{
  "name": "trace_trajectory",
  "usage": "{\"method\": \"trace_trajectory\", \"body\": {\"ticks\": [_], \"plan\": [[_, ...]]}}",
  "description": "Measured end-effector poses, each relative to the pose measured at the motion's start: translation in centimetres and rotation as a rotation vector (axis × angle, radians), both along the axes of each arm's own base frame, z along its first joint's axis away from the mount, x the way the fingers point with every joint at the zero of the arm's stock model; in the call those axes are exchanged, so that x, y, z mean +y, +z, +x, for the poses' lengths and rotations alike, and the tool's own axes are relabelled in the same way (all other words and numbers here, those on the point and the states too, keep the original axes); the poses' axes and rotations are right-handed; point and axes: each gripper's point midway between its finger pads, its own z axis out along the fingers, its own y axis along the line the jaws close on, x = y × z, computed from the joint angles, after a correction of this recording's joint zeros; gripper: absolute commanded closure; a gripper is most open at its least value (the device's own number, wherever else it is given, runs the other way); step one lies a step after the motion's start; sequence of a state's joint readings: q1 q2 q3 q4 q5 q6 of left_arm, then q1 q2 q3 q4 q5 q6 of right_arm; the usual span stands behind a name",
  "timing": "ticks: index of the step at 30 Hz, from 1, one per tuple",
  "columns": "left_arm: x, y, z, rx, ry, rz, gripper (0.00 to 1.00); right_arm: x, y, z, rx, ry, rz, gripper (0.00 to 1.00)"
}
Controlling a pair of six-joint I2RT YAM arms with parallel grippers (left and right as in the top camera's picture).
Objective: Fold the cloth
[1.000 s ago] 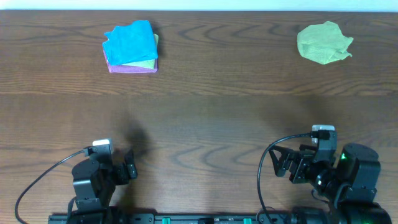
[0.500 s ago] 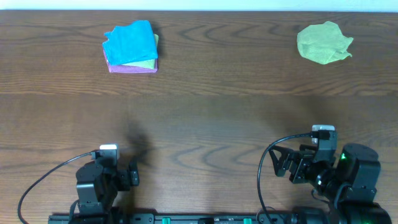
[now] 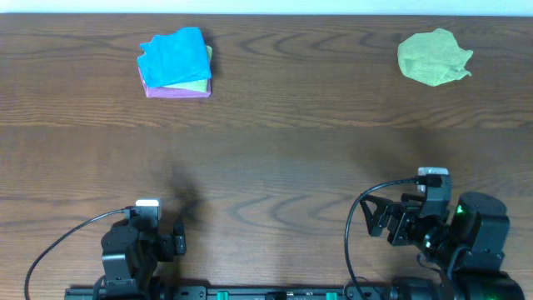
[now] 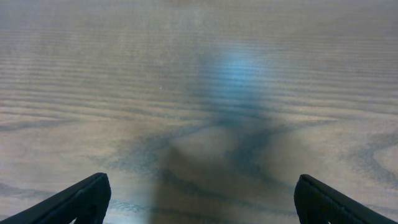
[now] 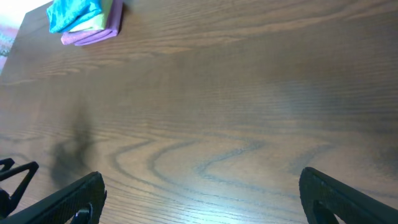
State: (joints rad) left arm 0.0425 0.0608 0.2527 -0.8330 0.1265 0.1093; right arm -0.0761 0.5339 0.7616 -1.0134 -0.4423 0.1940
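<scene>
Okay, blue cloth (image 3: 172, 57) sits crumpled on top of a purple cloth (image 3: 175, 92), far-left part of the bench (image 3: 275, 150). Left tool (image 4: 202, 186) spread wide, empty, over bare wood. Right tool (image 5: 200, 180) spread wide, empty. Both well apart from blue cloth.

One blue cloth (image 3: 171, 52); two yellow-green cloths (image 3: 433, 57); one purple cloth (image 3: 171, 92).
</scene>
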Motion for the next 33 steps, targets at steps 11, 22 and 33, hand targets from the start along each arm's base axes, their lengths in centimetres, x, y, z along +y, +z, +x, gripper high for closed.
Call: {"method": "trace_trajectory", "body": {"ticks": [11, 22, 33], "plan": [[0.08, 0.62, 0.1, -0.042, 0.003, 0.005, 0.05, 0.0, 0.0, 0.0, 0.0, 0.0, 0.0, 0.01], [0.04, 0.64, 0.1, -0.043, 0.0, 0.006, 0.05, 0.0, 0.0, 0.0, 0.0, 0.0, 0.0, 0.01], [0.04, 0.64, 0.1, -0.043, 0.0, 0.006, 0.05, 0.0, 0.0, 0.0, 0.0, 0.0, 0.0, 0.01]]}}
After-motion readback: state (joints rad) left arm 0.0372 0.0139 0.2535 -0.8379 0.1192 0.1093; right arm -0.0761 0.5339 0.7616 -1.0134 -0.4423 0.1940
